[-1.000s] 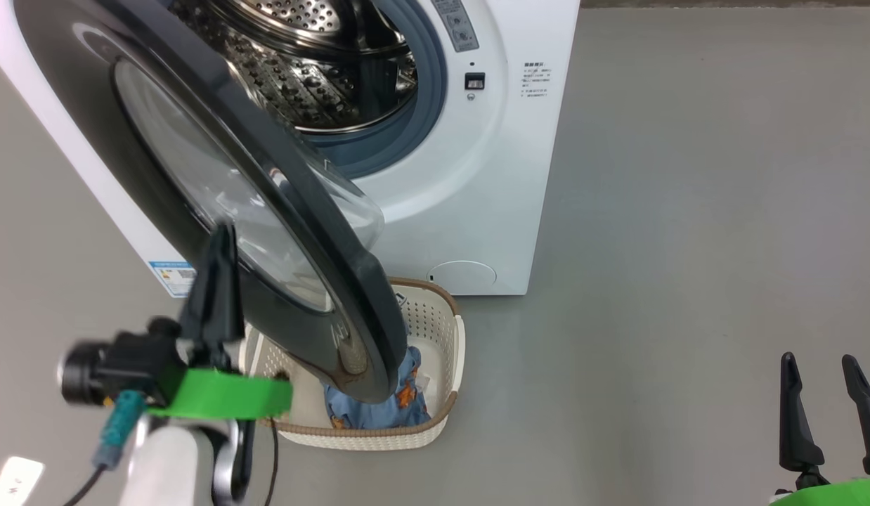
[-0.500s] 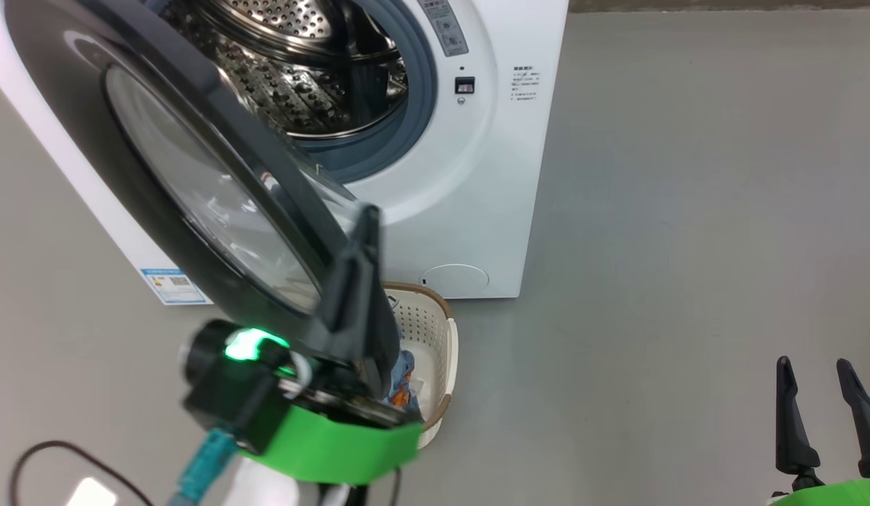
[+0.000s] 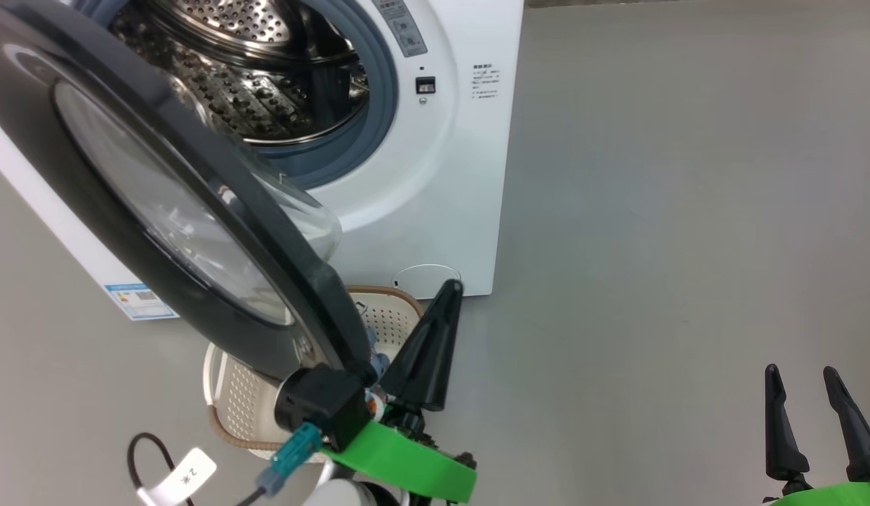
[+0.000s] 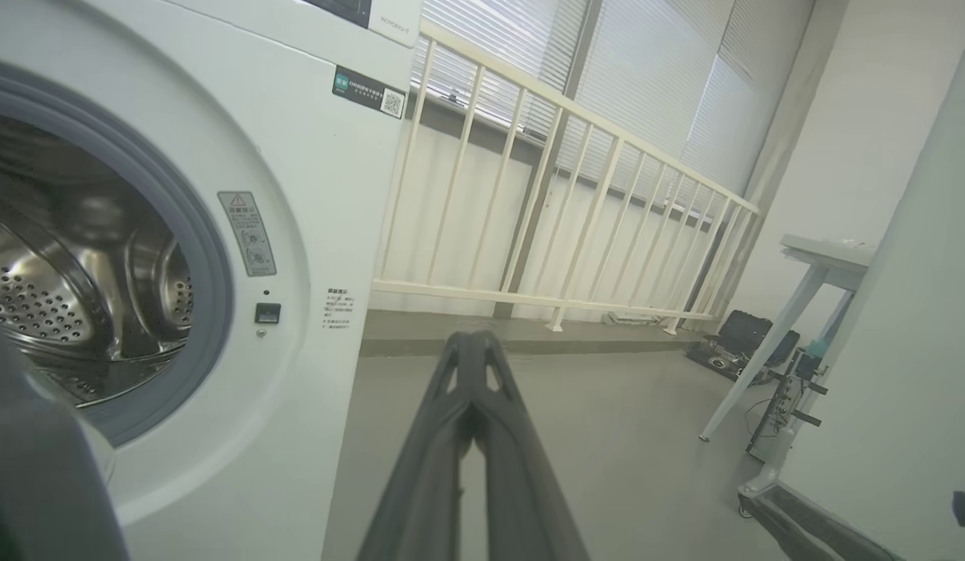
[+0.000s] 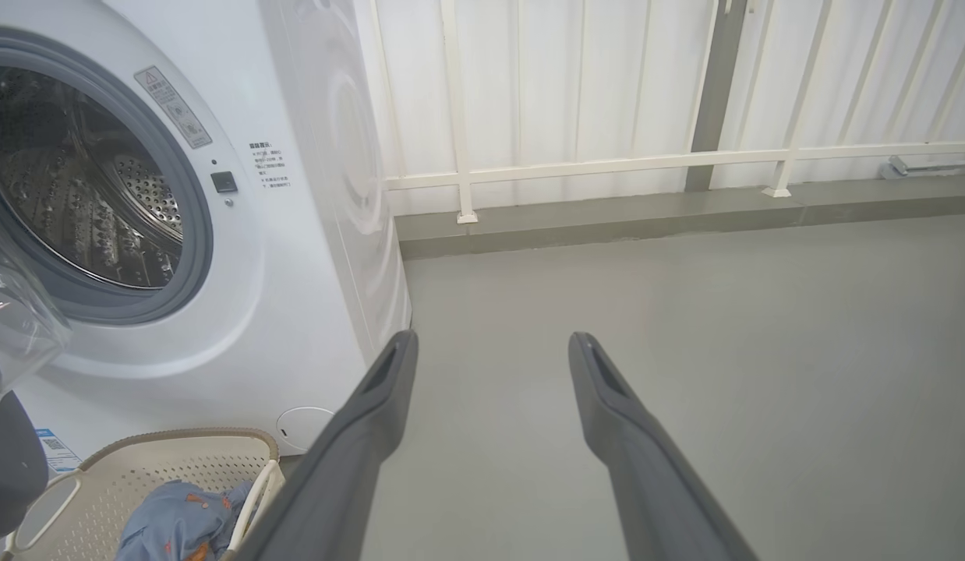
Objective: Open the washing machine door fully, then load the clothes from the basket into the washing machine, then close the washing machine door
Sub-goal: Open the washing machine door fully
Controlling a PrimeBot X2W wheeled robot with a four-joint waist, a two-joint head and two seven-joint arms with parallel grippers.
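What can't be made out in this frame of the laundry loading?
1. Head view: the washing machine door and the left gripper cover most of the basket, so its contents are largely hidden.
2. Right wrist view: the clothes run off the bottom edge, so their full amount is unclear.
3. Left wrist view: print on the warning label is too small to read.

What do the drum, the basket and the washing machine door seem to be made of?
The drum: probably stainless steel, bright, with punched holes. The basket: likely moulded plastic, matte cream, perforated, brown woven-look rim. The washing machine door: glossy black rim, perhaps plastic; clear bowl, glass or plastic.
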